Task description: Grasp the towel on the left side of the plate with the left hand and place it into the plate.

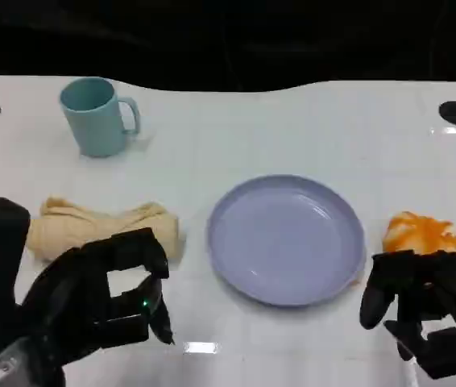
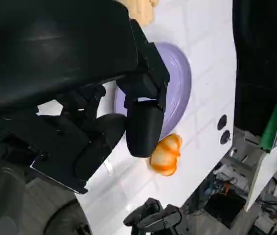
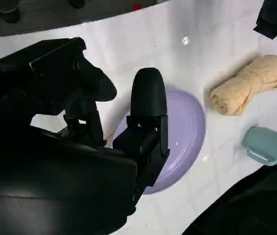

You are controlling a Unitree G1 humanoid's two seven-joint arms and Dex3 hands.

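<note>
Sideways, rolled towel (image 1: pixel 103 228) left of plate (image 1: pixel 286 239), long axis left-right

Bright, even light from above falls on the white table (image 1: pixel 308 129), with a small glare patch near its front edge. Shadows are soft. Both wrist views show near, dark, slightly blurred hands.

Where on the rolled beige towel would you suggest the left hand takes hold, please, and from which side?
Probably across the middle of the rolled beige towel, coming down from above. It lies flat on the white table as a long roll running left to right, so fingers closing over its narrow width should gather the whole bundle. The left hand hovers at its near side, shut; the round lilac plate sits just right of the towel.
</note>
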